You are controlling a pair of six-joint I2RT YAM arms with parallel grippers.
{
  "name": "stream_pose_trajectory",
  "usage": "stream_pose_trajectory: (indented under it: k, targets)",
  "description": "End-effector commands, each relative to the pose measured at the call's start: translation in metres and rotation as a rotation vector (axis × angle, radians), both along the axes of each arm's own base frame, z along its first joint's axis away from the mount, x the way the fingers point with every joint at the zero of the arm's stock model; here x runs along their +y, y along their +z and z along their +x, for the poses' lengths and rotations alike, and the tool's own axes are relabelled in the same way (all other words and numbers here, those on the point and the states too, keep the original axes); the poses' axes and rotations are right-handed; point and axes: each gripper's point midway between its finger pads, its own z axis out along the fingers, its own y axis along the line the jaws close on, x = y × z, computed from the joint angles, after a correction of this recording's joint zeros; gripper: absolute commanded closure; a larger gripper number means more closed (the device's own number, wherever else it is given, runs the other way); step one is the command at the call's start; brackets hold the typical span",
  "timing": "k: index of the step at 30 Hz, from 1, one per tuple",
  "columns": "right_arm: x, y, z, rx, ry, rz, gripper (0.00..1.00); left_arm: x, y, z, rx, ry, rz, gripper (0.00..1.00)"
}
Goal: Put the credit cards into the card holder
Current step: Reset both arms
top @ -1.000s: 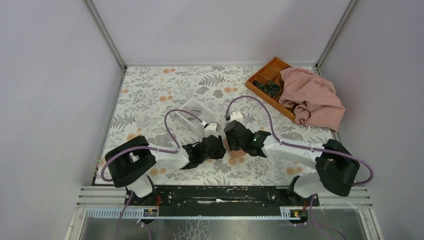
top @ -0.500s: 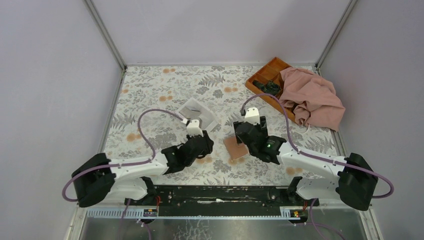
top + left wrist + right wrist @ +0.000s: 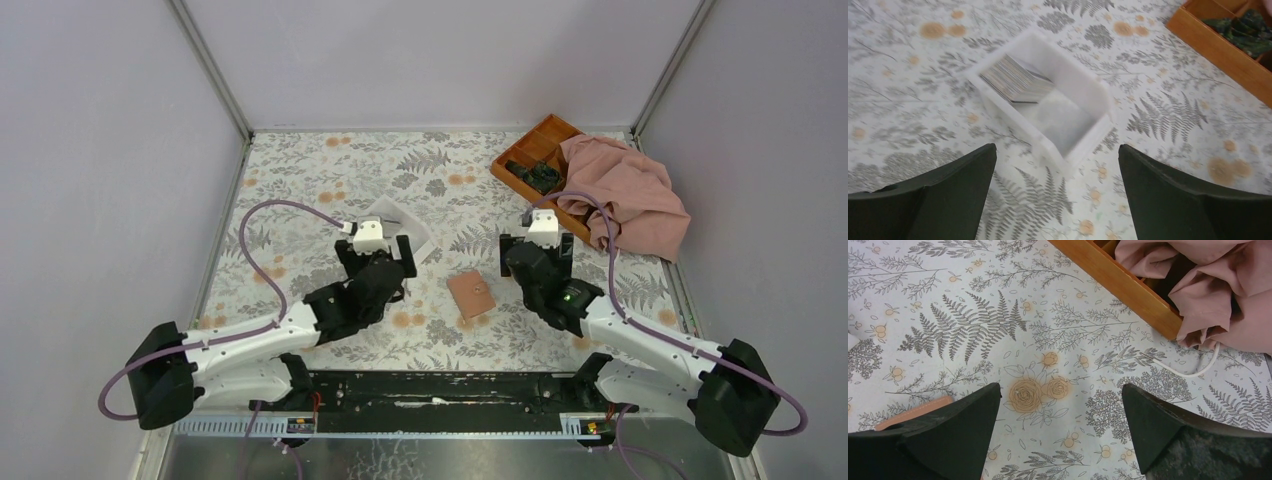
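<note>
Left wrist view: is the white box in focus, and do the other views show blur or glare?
Left wrist view: the white box and the credit cards in it look a little soft, without glare. Right wrist view: the print on the table and the pink cloth are crisp. Top external view: even light, faint shadows, no glare.

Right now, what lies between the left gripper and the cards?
Only the near wall and empty floor of the white box: the cards stand stacked at its far end. The left wrist view shows it, past the open left gripper.
</note>
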Motion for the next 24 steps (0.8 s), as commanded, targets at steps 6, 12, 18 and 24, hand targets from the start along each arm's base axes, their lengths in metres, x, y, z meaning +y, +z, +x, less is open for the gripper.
stream_pose_trajectory:
  k: [6, 12, 18, 24]
  targets:
    - [0.001, 0.011, 0.007, -0.029, -0.051, 0.071, 0.01, 0.047, 0.017, 0.029, -0.125, -0.022, 0.01, 0.0]
    - [-0.01, 0.014, 0.009, -0.055, -0.165, 0.077, 0.01, 0.052, 0.018, 0.034, -0.135, -0.029, -0.059, 0.0]
    - [-0.015, 0.014, 0.01, -0.052, -0.216, 0.054, 0.01, 0.063, 0.012, 0.033, -0.123, 0.012, -0.045, 0.0]
    - [-0.018, 0.01, 0.01, -0.049, -0.223, 0.031, 0.01, 0.066, 0.012, 0.034, -0.127, 0.03, -0.047, 0.0]
